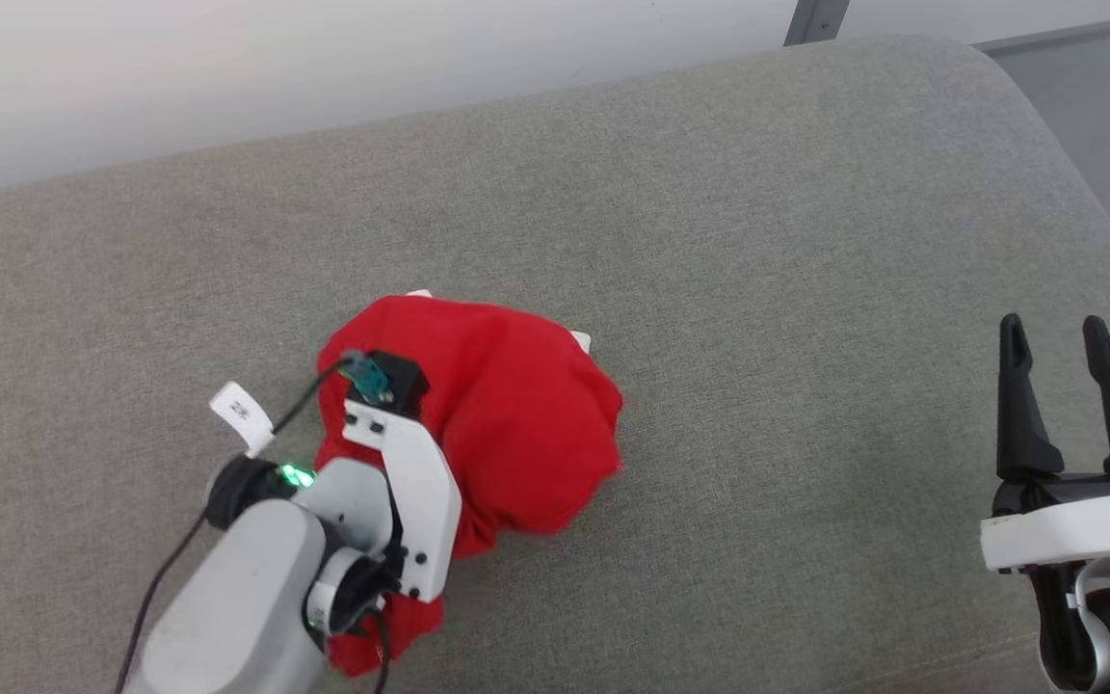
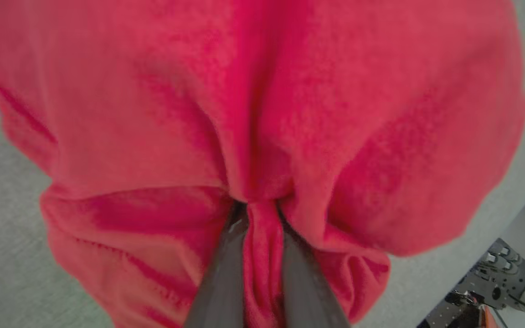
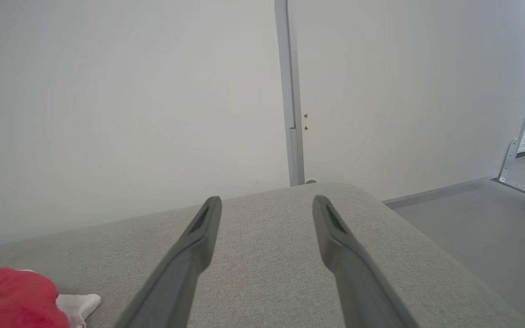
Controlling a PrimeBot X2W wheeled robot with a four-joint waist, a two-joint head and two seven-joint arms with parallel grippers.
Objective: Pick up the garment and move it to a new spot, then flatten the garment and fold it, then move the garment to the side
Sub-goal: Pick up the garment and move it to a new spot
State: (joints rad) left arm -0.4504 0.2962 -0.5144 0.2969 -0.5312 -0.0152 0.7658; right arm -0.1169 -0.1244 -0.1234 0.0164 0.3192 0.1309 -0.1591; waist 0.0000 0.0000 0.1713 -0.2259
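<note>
Left end effector (image 2: 261, 213) amid bunched, fuzzy garment (image 2: 335, 114)

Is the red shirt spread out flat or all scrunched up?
Scrunched up. The garment sits in a rounded heap on the grey cushion, a fold pinched in the left gripper.

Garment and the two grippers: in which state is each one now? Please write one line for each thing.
garment: bunched into a lump over the grey cushion, not flattened, not folded.
left gripper: shut, pinching a fold of the garment between its fingers.
right gripper: open, empty, well apart from the garment.
</note>
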